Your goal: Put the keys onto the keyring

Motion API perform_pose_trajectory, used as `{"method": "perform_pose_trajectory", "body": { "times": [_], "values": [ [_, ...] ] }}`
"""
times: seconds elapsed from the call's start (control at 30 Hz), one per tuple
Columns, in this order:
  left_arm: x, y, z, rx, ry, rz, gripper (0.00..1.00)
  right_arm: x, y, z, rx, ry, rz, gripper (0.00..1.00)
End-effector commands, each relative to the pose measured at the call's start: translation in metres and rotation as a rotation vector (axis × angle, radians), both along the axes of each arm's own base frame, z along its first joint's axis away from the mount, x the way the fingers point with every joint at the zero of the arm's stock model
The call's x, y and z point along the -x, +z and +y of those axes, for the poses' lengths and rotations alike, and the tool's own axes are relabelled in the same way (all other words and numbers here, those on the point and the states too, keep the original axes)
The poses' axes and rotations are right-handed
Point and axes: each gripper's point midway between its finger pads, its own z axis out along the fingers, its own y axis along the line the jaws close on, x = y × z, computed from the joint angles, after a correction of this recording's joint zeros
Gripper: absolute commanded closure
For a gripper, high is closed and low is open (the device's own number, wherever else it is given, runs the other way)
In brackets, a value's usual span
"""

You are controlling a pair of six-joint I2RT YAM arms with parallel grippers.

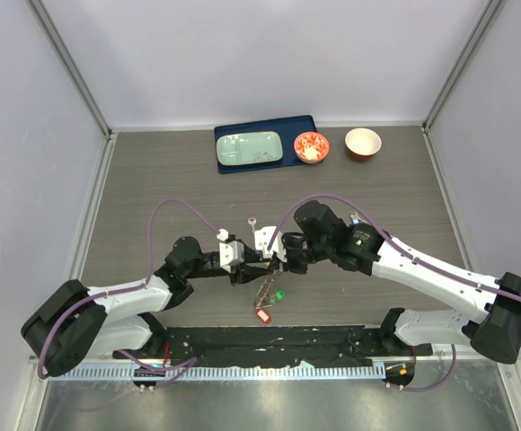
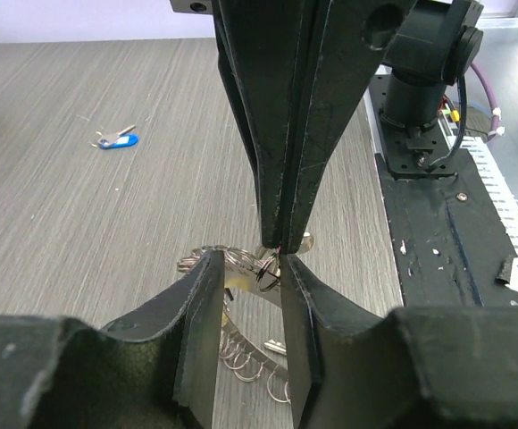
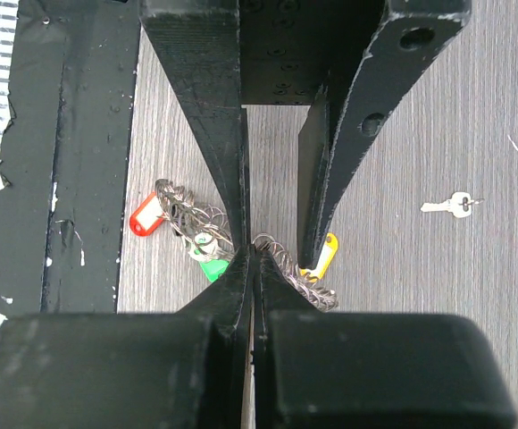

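Note:
The keyring (image 3: 183,210), a silver ring strung with several small wire loops, hangs from my right gripper (image 3: 253,255), which is shut on its top. Red (image 3: 145,217), green (image 3: 213,266) and yellow (image 3: 323,257) tagged keys dangle from it. My left gripper (image 2: 250,264) faces the right gripper (image 2: 277,243); its fingers stand apart on either side of that tip and a small loop (image 2: 268,270). From above, both grippers (image 1: 262,269) (image 1: 277,266) meet over the keyring (image 1: 265,290). A loose silver key (image 1: 253,222) and a blue-tagged key (image 2: 116,139) lie on the table.
A blue tray (image 1: 304,127) with a pale green plate (image 1: 250,149) sits at the back. Beside it stand a patterned red bowl (image 1: 312,147) and a red-and-white bowl (image 1: 363,144). The black base strip (image 1: 269,339) runs along the near edge.

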Motion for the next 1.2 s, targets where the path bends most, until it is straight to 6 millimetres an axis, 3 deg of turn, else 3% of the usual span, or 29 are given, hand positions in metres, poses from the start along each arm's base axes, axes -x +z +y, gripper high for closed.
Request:
{"method": "perform_pose_trajectory", "body": {
  "times": [0.0,0.27,0.37,0.5,0.57,0.83,1.17],
  "values": [
    [0.002,0.012,-0.004,0.017,-0.038,-0.043,0.66,-0.003,0.030,0.007,-0.073,0.012,-0.053,0.99],
    [0.004,0.003,-0.001,-0.007,-0.036,-0.024,0.65,-0.005,0.038,0.000,-0.080,-0.024,-0.082,0.99],
    [0.004,0.004,-0.001,-0.006,-0.036,-0.025,0.73,-0.004,0.039,-0.002,-0.082,-0.028,-0.079,0.99],
    [0.004,0.004,-0.002,-0.006,-0.040,-0.023,0.94,-0.003,0.038,-0.002,-0.081,-0.029,-0.074,0.99],
    [0.005,0.004,-0.002,-0.005,-0.042,-0.022,0.99,-0.003,0.039,-0.003,-0.081,-0.032,-0.072,0.99],
    [-0.009,0.019,0.009,0.089,0.098,-0.005,1.00,0.000,0.036,-0.016,-0.065,-0.071,-0.067,0.99],
    [-0.006,0.055,0.017,0.237,0.143,0.055,1.00,0.006,0.026,-0.030,-0.055,-0.122,-0.038,0.99]
  ]
}}
